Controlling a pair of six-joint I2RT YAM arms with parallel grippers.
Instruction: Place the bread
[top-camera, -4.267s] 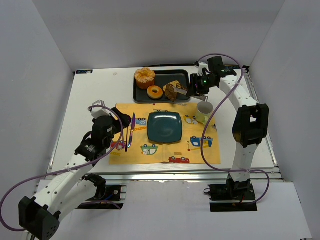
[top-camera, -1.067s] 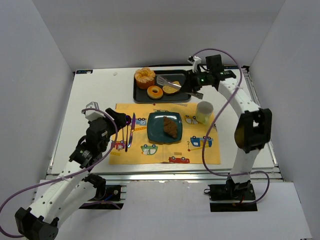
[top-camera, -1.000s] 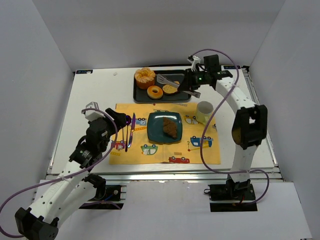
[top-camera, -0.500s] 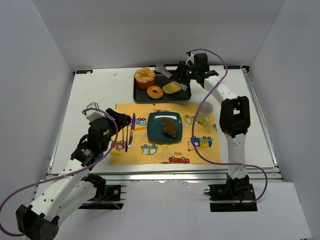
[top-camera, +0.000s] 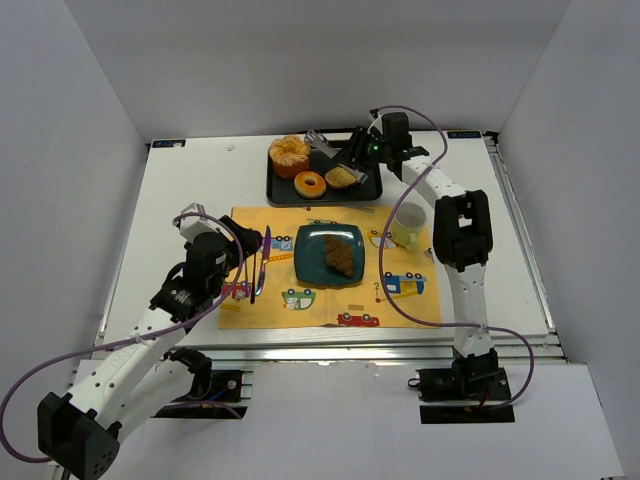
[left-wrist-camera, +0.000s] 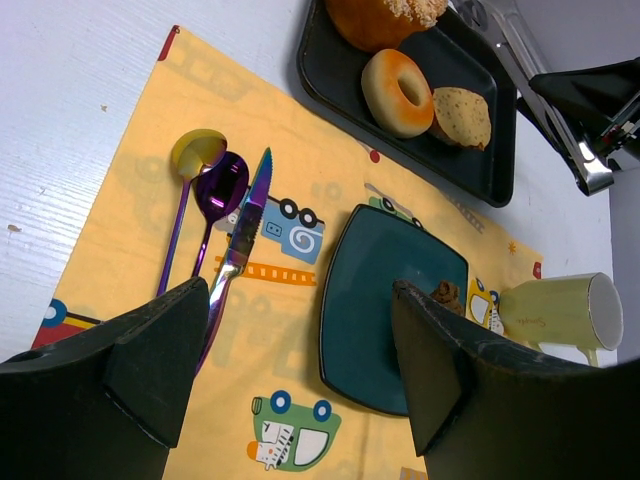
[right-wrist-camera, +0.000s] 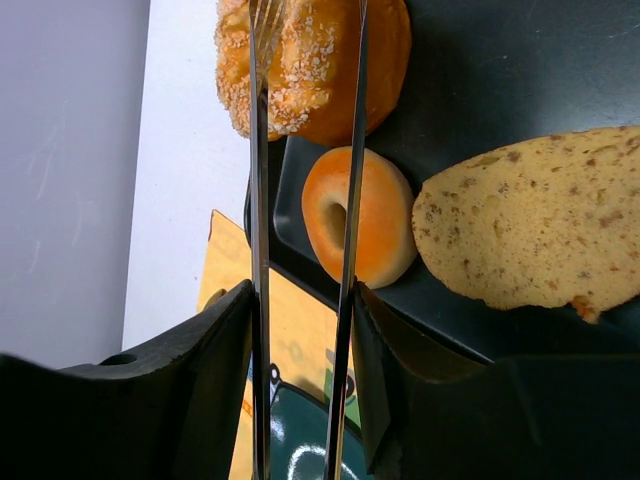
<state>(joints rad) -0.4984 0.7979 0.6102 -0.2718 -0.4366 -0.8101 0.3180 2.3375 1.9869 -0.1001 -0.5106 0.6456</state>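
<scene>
White table (top-camera: 180, 190), white walls all round. Brown bread piece (top-camera: 342, 255) lay on the teal plate (top-camera: 308, 262), so that one looked placed. Right gripper (top-camera: 365, 150) was clamped on the tongs (right-wrist-camera: 259, 200). The blades were slightly apart with nothing between them, hovering over the black tray (top-camera: 300, 198) above the donut (right-wrist-camera: 365, 215) and sesame bun (right-wrist-camera: 310, 60). Bread slice (right-wrist-camera: 530, 220) sat just beside. Left gripper (left-wrist-camera: 300, 340) hung spread and empty. Likely step: going for the sesame bun. Next move would be the blades closing on it.

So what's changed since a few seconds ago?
The right gripper carried the brown bread in its tongs from the tray to the blue plate, released it, then swung back over the tray, tongs empty. Cutlery, mug, donut stayed put.
</scene>
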